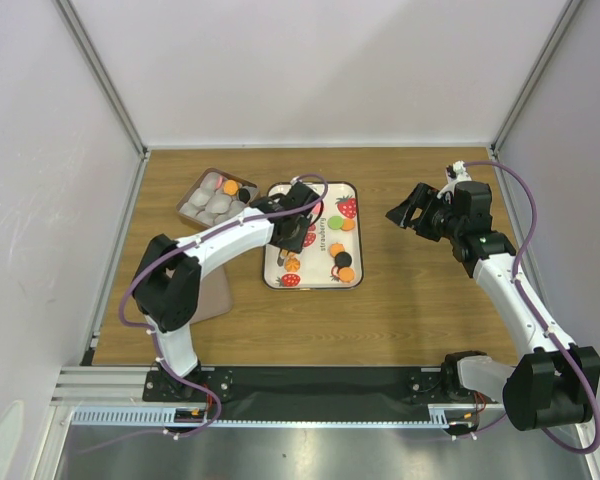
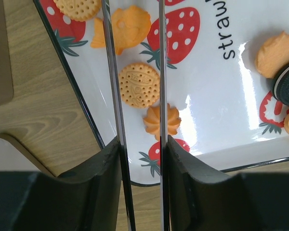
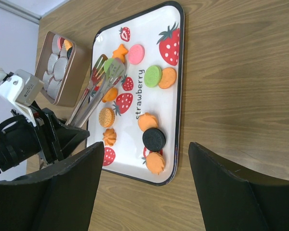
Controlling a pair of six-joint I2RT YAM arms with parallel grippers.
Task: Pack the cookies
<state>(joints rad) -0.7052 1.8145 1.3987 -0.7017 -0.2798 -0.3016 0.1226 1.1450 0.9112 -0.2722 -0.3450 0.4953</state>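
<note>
Cookies lie on a white strawberry-print tray (image 1: 350,283): pink (image 3: 136,54), green (image 3: 153,76), black (image 3: 154,139) and several orange ones (image 3: 167,78). In the left wrist view a round orange biscuit (image 2: 139,84) and a flower-shaped one (image 2: 162,120) lie between the tong arms. My left gripper (image 1: 292,228) (image 2: 140,144) is shut on metal tongs (image 3: 98,86) over the tray's left half. The tong tips are at a green cookie (image 3: 107,62); I cannot tell if they hold it. My right gripper (image 1: 410,212) (image 3: 144,147) is open and empty, above the table right of the tray.
A brown box (image 1: 195,187) of white paper cups stands left of the tray; an orange cookie (image 1: 230,187) and a black one (image 1: 244,195) lie in it. Its brown lid (image 1: 215,295) lies by the left arm. Frame posts and white walls border the table.
</note>
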